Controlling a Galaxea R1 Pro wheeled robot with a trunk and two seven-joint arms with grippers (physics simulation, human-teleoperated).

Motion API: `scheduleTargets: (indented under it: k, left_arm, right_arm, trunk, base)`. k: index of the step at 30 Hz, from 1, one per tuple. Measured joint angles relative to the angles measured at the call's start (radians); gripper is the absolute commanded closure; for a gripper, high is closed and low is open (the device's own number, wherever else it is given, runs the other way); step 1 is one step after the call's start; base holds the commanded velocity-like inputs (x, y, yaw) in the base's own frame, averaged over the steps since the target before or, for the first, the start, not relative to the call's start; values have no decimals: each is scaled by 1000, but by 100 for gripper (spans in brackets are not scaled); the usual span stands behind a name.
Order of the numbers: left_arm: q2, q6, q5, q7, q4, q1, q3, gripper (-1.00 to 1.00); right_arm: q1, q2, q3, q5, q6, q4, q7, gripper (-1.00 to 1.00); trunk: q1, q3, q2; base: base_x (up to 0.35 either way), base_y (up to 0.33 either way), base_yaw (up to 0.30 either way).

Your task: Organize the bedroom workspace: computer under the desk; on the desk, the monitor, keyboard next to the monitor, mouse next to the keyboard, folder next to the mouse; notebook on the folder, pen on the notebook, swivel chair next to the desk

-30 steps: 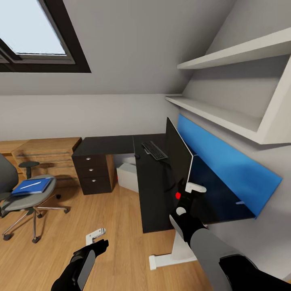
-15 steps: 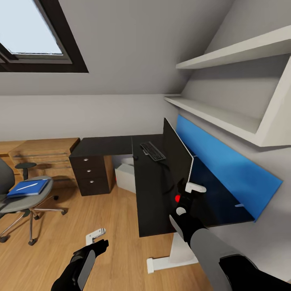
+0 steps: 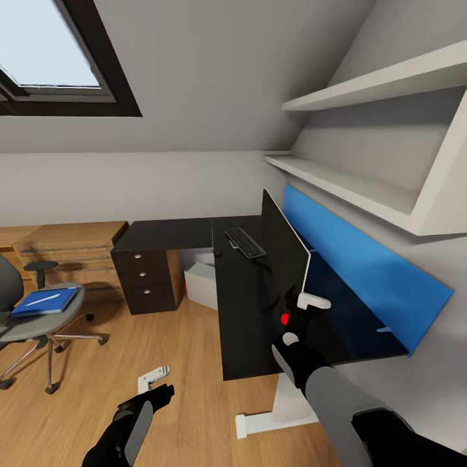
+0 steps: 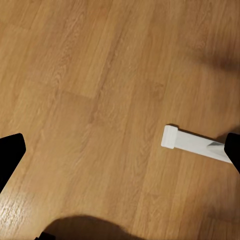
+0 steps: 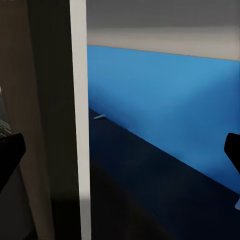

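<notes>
The black L-shaped desk (image 3: 243, 311) runs along the right wall. The monitor (image 3: 283, 250) stands on it, edge-on to me, with the keyboard (image 3: 246, 242) to the left of it and a small dark mouse (image 3: 219, 251) at the desk's edge. The pale computer (image 3: 201, 281) sits under the desk. At far left, the swivel chair (image 3: 29, 327) carries the blue folder (image 3: 48, 302) with a thin white pen (image 3: 44, 299) on it; I cannot make out the notebook. My right gripper (image 3: 302, 301) (image 5: 120, 150) is open at the monitor's near edge. My left gripper (image 3: 159, 383) (image 4: 120, 150) hangs open over the floor.
A blue wall panel (image 3: 370, 266) lines the wall behind the desk, with white shelves (image 3: 350, 188) above. Black drawers (image 3: 148, 279) hold up the desk's far wing, beside a light wooden drawer unit (image 3: 71, 250). The desk's white foot (image 3: 259, 418) (image 4: 192, 142) lies on the wooden floor.
The whole view shifted slightly about a second ago, so the camera moved; since half a second ago nothing differs. Both arms keep the same pose.
</notes>
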Motion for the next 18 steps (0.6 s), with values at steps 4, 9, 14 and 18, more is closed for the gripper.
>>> scheduleTargets:
  k: [4, 9, 14, 18]
  left_arm:
    - [0, 0, 0, 0, 0, 0, 0, -100]
    - [0, 0, 0, 0, 0, 0, 0, -100]
    - [0, 0, 0, 0, 0, 0, 0, -100]
    - [0, 0, 0, 0, 0, 0, 0, -100]
  right_arm:
    - [0, 0, 0, 0, 0, 0, 0, -100]
    - [0, 0, 0, 0, 0, 0, 0, -100]
    - [0, 0, 0, 0, 0, 0, 0, -100]
    - [0, 0, 0, 0, 0, 0, 0, -100]
  trunk:
    - [0, 0, 0]
    - [0, 0, 0]
    - [0, 0, 0]
    - [0, 0, 0]
  base:
    - [0, 0, 0]
    - [0, 0, 0]
    - [0, 0, 0]
    - [0, -19, 0]
